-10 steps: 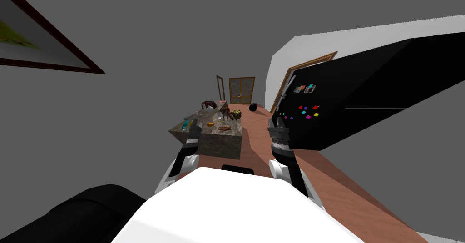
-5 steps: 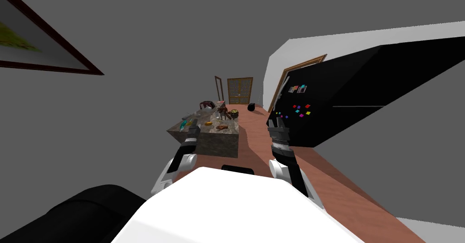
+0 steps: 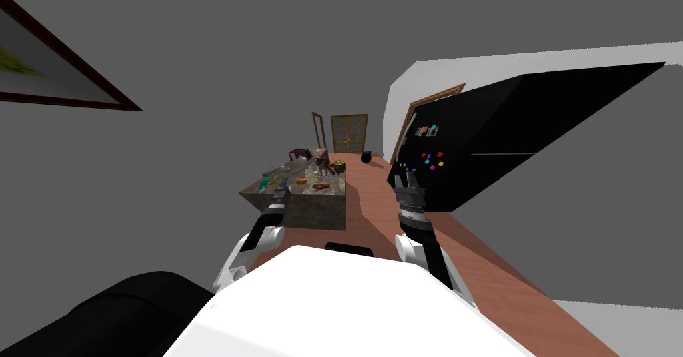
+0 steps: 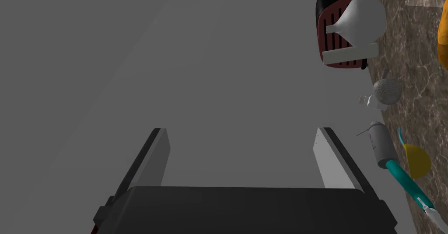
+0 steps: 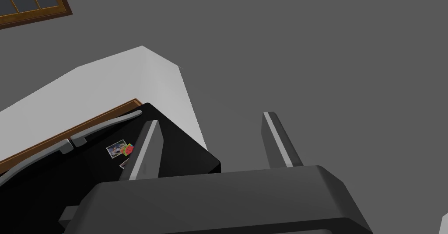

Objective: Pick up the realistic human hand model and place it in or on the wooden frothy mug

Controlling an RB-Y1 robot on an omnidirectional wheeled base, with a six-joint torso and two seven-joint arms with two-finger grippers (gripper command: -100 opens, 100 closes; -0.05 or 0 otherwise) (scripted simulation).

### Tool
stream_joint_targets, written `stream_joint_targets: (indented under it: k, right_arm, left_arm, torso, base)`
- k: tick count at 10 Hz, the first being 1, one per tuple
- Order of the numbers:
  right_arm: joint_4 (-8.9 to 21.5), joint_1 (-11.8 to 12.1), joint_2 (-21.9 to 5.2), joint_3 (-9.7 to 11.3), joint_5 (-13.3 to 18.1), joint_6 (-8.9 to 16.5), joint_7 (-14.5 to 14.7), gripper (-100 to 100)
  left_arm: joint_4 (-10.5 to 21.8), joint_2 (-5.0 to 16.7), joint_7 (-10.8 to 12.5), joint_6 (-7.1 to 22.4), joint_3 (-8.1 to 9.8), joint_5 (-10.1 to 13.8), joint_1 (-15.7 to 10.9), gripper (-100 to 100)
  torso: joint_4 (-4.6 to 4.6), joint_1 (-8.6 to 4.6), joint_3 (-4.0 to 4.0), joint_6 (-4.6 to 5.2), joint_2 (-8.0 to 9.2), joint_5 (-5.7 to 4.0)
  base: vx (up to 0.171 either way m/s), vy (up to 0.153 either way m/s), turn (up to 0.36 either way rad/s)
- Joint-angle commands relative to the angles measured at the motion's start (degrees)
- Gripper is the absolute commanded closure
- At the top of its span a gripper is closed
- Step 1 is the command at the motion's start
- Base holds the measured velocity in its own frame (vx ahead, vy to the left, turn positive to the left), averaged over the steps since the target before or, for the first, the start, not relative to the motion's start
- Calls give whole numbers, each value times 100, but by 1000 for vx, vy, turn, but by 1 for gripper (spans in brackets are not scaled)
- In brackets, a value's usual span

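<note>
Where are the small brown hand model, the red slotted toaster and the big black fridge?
Small brown hand model (image 3: 322, 186): head view, its middle.
Red slotted toaster (image 4: 334, 41): left wrist view, its slotted side.
Big black fridge (image 3: 507, 126): head view, its door.

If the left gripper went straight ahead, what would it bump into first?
Likely the grey wall: the open left gripper aims just beside the counter, missing it. Depth is hard to judge.

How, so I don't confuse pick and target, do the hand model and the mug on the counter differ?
The hand model is reddish-brown, low and flat; the mug is dark, rounder and taller, with a yellow-green top. The hand model lies nearer me; the mug sits farther back. Both rest on the marbled counter, apart from each other.
</note>
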Motion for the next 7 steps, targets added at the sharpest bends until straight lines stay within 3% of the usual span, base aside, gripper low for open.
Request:
stream_joint_targets:
  k: [1,4,7]
  right_arm:
    - [0,0,0,0,0,0,0,0]
    - [0,0,0,0,0,0,0,0]
    - [0,0,0,0,0,0,0,0]
  left_arm:
    - [21,19,12,286,156,27,-51,-100]
    - [48,31,32,709,285,56,-65,-100]
    - [103,55,90,1158,544,124,-86,-100]
  torso:
    - [0,0,0,0,0,0]
    - [-1,-1,-3,1,-5,0]
    - [-1,1,-2,0,-3,0]
  base:
    - [-8,-79,-61]
    - [-5,-65,-39]
    - [0,-74,-51]
